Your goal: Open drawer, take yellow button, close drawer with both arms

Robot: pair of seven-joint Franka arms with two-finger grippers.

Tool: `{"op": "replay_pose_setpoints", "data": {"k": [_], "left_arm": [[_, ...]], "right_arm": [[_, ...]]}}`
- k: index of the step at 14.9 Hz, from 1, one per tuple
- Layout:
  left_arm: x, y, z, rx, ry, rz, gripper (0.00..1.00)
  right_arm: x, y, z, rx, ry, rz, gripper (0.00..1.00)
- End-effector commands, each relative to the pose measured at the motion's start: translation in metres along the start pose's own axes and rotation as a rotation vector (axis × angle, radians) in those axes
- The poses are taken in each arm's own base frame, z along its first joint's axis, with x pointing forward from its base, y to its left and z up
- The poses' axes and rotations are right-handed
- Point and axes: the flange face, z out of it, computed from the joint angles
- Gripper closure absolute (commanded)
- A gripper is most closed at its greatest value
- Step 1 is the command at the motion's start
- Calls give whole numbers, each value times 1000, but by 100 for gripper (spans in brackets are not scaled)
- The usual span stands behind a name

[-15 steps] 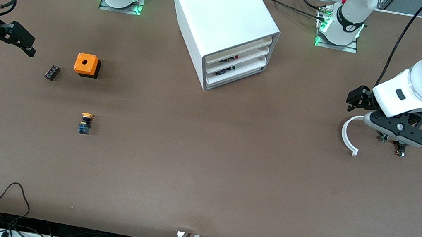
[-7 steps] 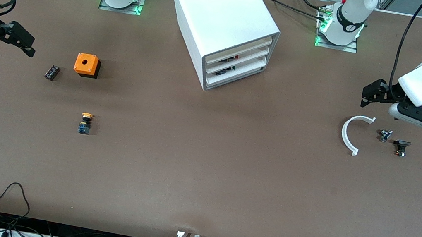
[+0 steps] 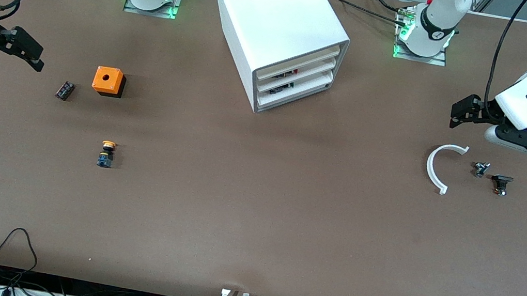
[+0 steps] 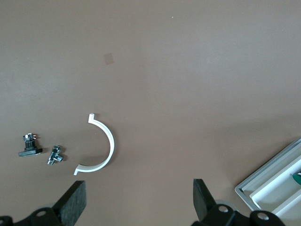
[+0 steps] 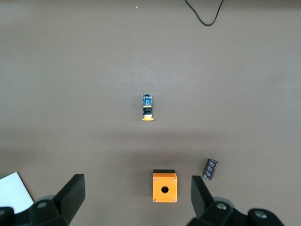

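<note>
The drawer is sitting shut, uppermost in the white cabinet, while the button is lying out on the table toward the right arm's end. Both tools are hanging open and empty: the left tool over the white arc, the right tool near the orange cube. Any pull on the drawer should probably run straight along its slide.

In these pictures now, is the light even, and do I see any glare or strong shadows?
Front view: even overhead light, a soft shadow beside the cabinet, green glow at both arm bases. Left wrist view: flat light, the white curved piece sharp. Right wrist view: the button clear, no glare.
</note>
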Motion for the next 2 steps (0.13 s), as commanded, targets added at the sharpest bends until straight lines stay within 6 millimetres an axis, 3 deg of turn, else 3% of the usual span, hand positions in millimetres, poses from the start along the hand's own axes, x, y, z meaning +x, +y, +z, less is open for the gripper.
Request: {"op": "replay_pose_setpoints", "data": {"k": [1,2], "left_arm": [[-8,3,-5,-11,-7,-9,0],[-8,3,-5,-11,-9,-10,0]], "right_arm": [[3,1,-5,-8,5,-3,0],[3,1,-5,-8,5,-3,0]]}}
